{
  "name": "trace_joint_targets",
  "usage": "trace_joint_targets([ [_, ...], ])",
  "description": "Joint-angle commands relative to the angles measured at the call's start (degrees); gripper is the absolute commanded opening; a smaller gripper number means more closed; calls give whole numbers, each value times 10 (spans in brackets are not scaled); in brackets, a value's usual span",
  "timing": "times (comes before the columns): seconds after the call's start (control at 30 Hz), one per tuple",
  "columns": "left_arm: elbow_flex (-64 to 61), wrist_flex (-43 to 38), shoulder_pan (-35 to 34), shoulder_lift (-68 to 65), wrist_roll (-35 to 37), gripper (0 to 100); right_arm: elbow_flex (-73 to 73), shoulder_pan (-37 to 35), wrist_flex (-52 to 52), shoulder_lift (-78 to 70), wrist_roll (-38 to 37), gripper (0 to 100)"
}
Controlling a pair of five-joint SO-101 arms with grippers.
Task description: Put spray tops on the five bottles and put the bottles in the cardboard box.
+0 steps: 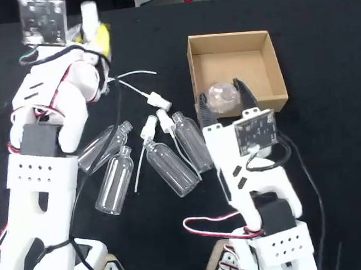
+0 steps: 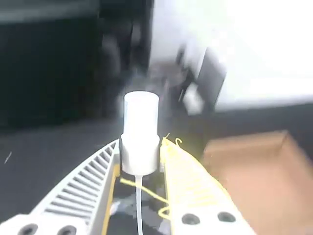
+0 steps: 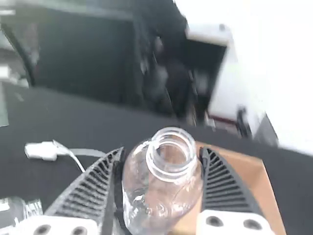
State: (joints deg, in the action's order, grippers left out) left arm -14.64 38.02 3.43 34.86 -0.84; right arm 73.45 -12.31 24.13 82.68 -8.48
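Note:
My left gripper (image 2: 140, 156) is shut on a white spray top (image 2: 140, 134), held upright with its thin tube hanging down; in the high view that spray top (image 1: 88, 16) sits at the far left of the table, raised. My right gripper (image 3: 161, 169) is shut on a clear open-necked bottle (image 3: 164, 181), seen in the high view as the bottle (image 1: 222, 96) over the front part of the cardboard box (image 1: 275, 65). Several capless clear bottles (image 1: 171, 166) lie on the black table between the arms. Loose spray tops (image 1: 159, 101) lie near them.
The cardboard box (image 2: 254, 161) stands open at the back right. A loose spray top's dip tube (image 1: 137, 73) lies on the cloth left of the box. Both arm bases (image 1: 42, 202) occupy the front of the table.

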Motion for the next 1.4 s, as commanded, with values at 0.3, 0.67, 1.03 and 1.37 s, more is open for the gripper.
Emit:
trace_joint_targets([
  [0.3,-34,-125,98,42,81,70,80,-36,-70,0,0,149],
  [0.67,-127,-115,109,247,84,72,0,-116,94,-7,-2,148],
  [1.03,-134,-111,171,251,80,73,6,-198,84,0,3,148],
  [1.37,-150,-110,247,222,-20,73,6,-198,85,0,3,148],
])
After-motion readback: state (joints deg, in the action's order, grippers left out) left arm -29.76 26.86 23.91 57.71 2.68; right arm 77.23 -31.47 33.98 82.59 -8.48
